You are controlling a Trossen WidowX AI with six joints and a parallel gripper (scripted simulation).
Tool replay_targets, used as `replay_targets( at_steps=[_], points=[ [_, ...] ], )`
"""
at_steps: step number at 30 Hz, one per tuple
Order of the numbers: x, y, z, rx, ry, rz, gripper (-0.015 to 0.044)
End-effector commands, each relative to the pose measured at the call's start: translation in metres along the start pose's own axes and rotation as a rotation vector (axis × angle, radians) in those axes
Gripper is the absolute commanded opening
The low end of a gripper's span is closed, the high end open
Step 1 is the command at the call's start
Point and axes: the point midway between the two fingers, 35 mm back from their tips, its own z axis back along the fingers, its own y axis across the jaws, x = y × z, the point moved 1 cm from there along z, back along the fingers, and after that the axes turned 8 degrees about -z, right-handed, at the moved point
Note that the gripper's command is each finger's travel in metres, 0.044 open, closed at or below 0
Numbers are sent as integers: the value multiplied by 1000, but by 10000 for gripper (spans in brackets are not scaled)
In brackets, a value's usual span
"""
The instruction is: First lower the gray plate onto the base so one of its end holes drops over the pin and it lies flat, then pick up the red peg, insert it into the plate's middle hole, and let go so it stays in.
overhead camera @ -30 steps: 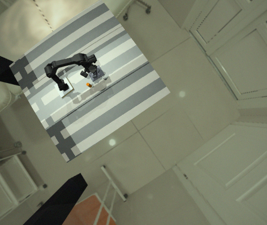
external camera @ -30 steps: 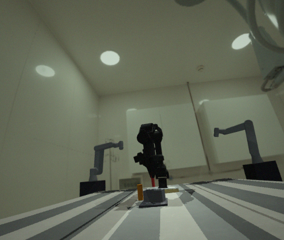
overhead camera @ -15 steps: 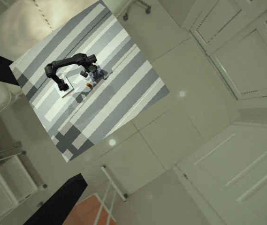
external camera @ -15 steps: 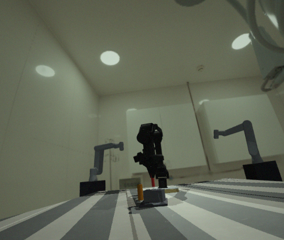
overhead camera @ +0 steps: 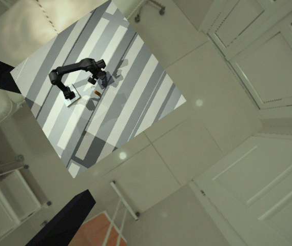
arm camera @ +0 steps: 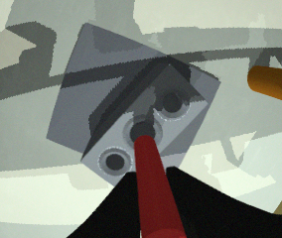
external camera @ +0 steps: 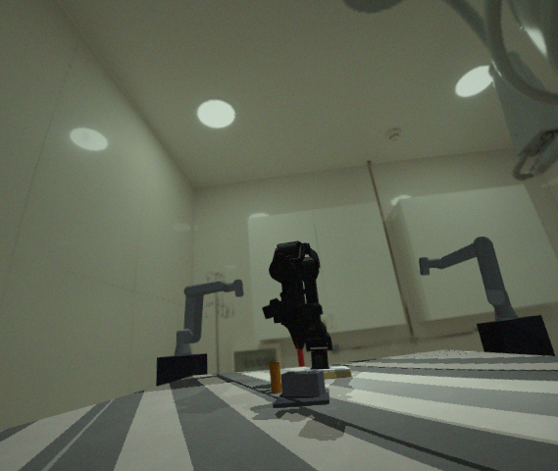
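Note:
The gray plate [external camera: 301, 384] [arm camera: 108, 141] lies flat on the blue-gray base [external camera: 301, 402] [arm camera: 69, 106]; its three holes face up in the wrist view. My gripper [arm camera: 151, 178] is shut on the red peg [external camera: 300, 357] [arm camera: 153, 195] near its upper part. In the wrist view the peg's lower tip overlaps the near edge of the middle hole. In the exterior view the tip appears just above the plate's top. The pin cannot be made out in the dark end holes. In the top view the arm covers much of the plate.
An orange cylinder [overhead camera: 97, 93] [external camera: 275, 377] [arm camera: 277, 88] stands close beside the base. The arm's foot stands on a pale square slab [overhead camera: 69, 103] [external camera: 342, 373] behind them. The striped table top [overhead camera: 124, 111] carries arm shadows.

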Motion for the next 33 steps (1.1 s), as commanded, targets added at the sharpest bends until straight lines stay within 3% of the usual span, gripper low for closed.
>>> replay_targets(
  at_steps=[1,33],
  points=[
    [1,0,1,-1,-4,0,0],
    [2,2,-15,0,-3,0,0]
  ],
)
